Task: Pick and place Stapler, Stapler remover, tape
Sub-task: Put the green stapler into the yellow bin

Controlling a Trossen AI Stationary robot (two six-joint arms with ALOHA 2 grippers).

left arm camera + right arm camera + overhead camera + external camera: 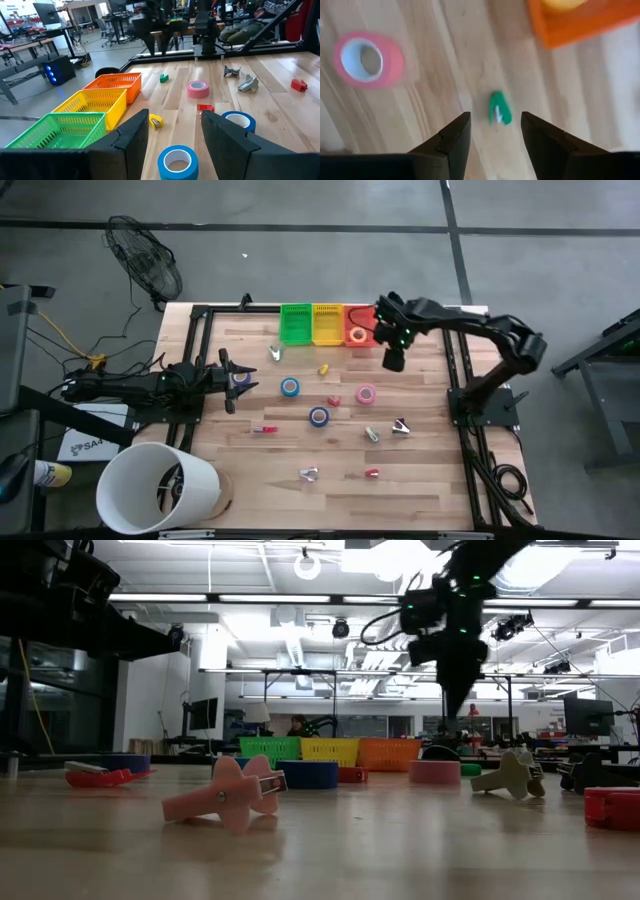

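My right gripper point(393, 363) hangs open in the air in front of the orange basket point(358, 328), fingers pointing down point(462, 705). In its wrist view the small green stapler point(499, 114) lies on the table below, between the fingers point(495, 122). A yellow tape roll point(357, 335) lies in the orange basket. The pink tape roll point(366, 393) and two blue rolls point(290, 387) point(318, 416) lie flat on the table. My left gripper point(237, 380) waits open at the table's left edge, and its wrist view point(175, 120) looks across the table.
Green basket point(295, 323) and yellow basket point(326, 323) stand beside the orange one at the far edge. Small yellow point(323, 368) and red point(334, 401) staplers and silvery claw-like removers point(401, 426) point(308, 473) lie scattered. A white bucket point(160, 485) lies at the near left corner.
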